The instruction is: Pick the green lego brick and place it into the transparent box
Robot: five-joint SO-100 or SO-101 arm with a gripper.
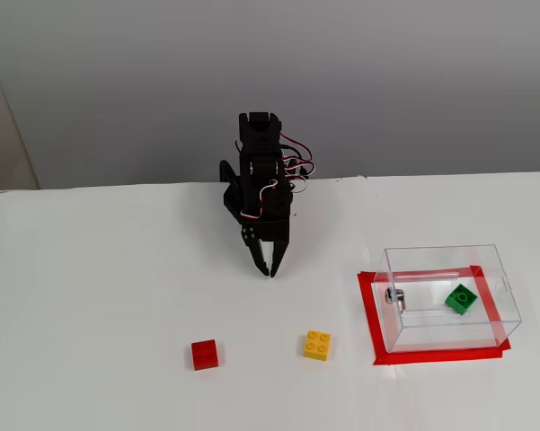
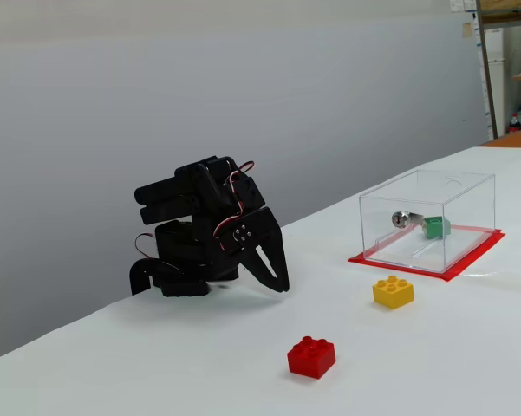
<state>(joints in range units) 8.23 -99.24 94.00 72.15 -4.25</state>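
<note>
Jaws empty and drawn together, green brick already lying in the clear box.

We see the jaws [image 1: 270,269] closed to a point with nothing between them, hanging just above the tabletop [image 1: 99,296] on the folded arm [image 2: 199,234], well apart from every brick; we judge this a resting pose, since the job looks done. Outward from there, we count one red brick [image 1: 205,354] and one yellow brick [image 1: 317,345] loose on the tabletop, near each other and untouched. Farther off, one clear box [image 1: 503,287] stands inside its red tape frame [image 1: 370,314], which seems to mark its spot. Inside it lie one green brick [image 1: 461,299], tilted on the floor, and one small metal piece [image 1: 395,295] by the wall.
</note>
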